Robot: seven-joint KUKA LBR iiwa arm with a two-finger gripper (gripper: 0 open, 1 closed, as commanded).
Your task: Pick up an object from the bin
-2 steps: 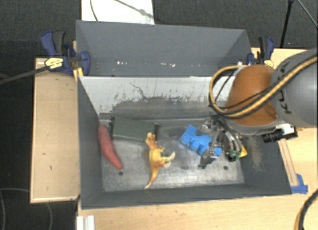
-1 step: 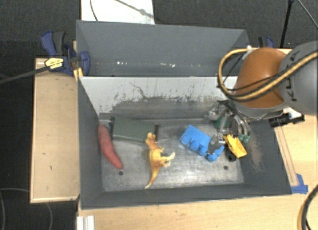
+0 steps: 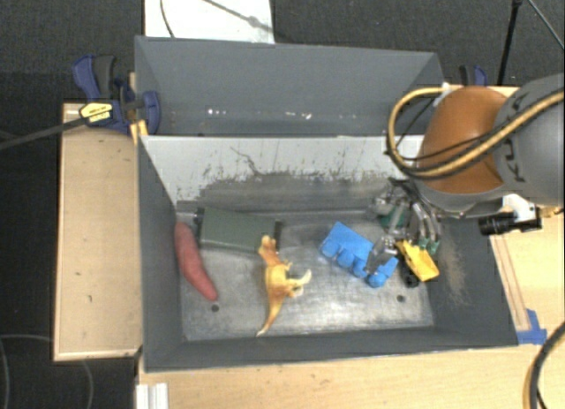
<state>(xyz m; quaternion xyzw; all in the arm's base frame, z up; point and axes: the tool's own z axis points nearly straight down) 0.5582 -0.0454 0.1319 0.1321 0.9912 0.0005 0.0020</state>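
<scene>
the gripper [image 3: 395,244] is seen low in the bin [image 3: 168,182], over the right end of the blue block [image 3: 346,248]; whether it is spread or pressed together cannot be told. a yellow toy [image 3: 420,262] is found just right of the block. an orange dinosaur [image 3: 278,282], a dark green box [image 3: 234,231] and a red sausage-shaped thing [image 3: 194,264] are laid left of the block.

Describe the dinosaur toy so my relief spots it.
Look at the floor of the grey bin, near its middle. The dinosaur lies between the long red piece at left and the blue block. It alone is orange-yellow with a thin tail.
</scene>
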